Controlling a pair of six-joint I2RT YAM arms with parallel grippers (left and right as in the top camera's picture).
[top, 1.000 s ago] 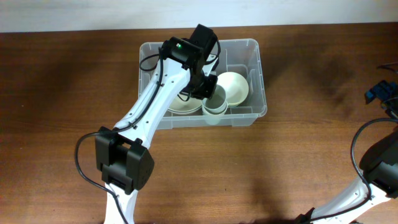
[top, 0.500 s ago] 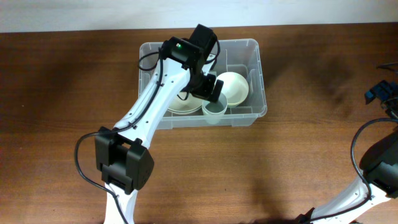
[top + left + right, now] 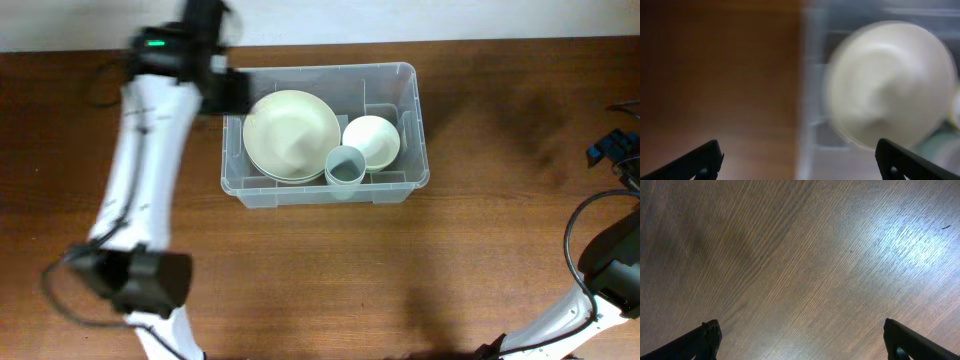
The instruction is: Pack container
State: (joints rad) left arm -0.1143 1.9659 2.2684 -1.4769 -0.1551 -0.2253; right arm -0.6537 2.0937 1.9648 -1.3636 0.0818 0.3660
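Left hand (image 3: pixel 797 152) (fingers spread) hovers, seemingly, over container's (image 3: pixel 808 100) left rim.

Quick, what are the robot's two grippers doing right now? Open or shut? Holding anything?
Left gripper: open, holding nothing.
Right gripper: open, holding nothing.

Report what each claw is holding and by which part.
Nothing is held. The left claw stands open by the left wall of the container; the right claw stands open above the wooden table. The plate, bowl and cup sit inside the container.
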